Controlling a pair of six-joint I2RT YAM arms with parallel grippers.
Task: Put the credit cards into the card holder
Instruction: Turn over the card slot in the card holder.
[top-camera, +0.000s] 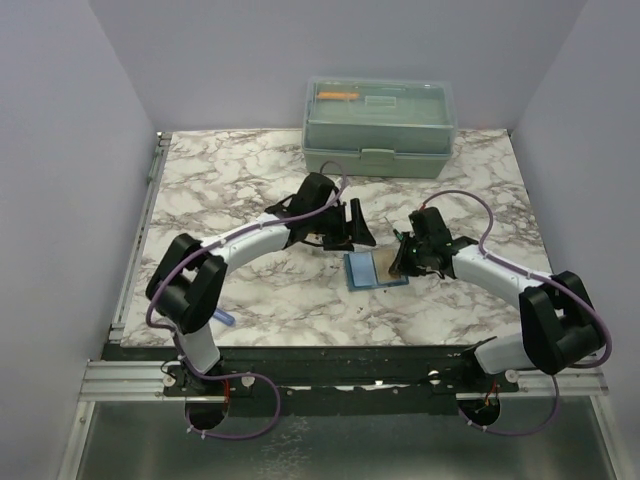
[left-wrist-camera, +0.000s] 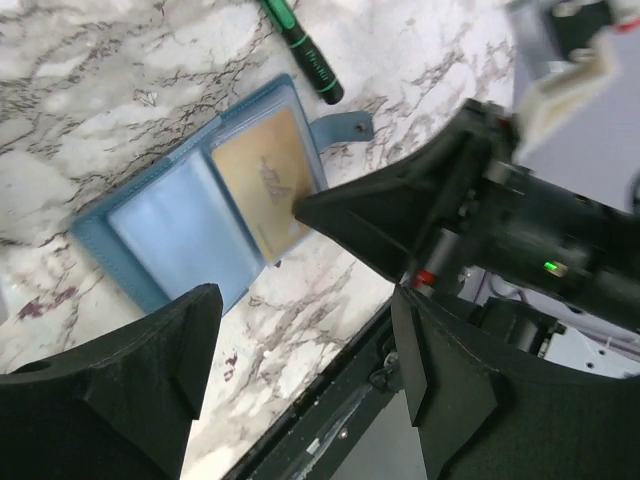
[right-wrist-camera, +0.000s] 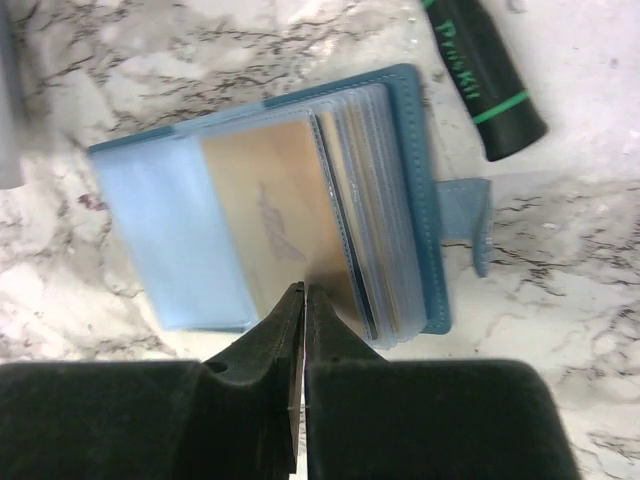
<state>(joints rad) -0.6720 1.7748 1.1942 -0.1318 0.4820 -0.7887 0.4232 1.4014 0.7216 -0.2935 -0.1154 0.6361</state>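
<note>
The blue card holder (top-camera: 375, 270) lies open on the marble table, its clear sleeves fanned out (right-wrist-camera: 405, 180). A tan credit card (right-wrist-camera: 270, 215) lies flat on its right page, also seen in the left wrist view (left-wrist-camera: 265, 185). My right gripper (right-wrist-camera: 304, 292) is shut, its tips meeting at the card's near edge; nothing shows between the fingers. In the overhead view the right gripper (top-camera: 403, 262) sits at the holder's right edge. My left gripper (left-wrist-camera: 305, 345) stands open above the table beside the holder (left-wrist-camera: 200, 235), holding nothing, just behind the holder in the overhead view (top-camera: 352, 228).
A green-black pen (right-wrist-camera: 480, 70) lies just past the holder's strap, also seen from the left wrist (left-wrist-camera: 305, 50). A pale green lidded box (top-camera: 380, 125) stands at the table's back. A small blue object (top-camera: 225, 317) lies by the left arm's base.
</note>
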